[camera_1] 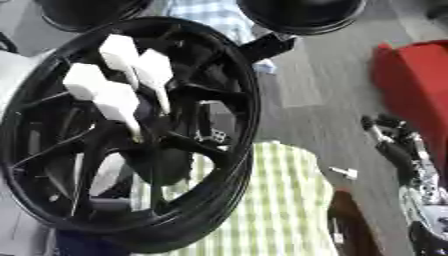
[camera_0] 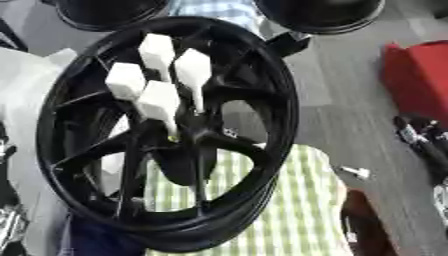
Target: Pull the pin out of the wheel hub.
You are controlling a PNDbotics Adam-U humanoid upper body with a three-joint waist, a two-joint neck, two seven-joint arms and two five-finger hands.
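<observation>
A black wheel hub fills most of both views, standing tilted with its spoked face toward the camera. Four white pins stick out of its centre in a tight cluster: their blocky white heads point up and toward the camera, and their thinner shafts run down into the middle of the spokes.

The right hand shows at the right edge, dark with silver parts. It is well apart from the pins and from the hub rim, touching neither. Whether its fingers are apart or together cannot be told. At the lower left edge of the left eye view there is a bit of silver and black that may be the left hand; its fingers cannot be made out either.

Behind and below the hub lies a green and white checked cloth. The floor is grey. A red object sits at the right edge, two round black things at the top edge, and a small white piece lies on the floor just beside the cloth.
</observation>
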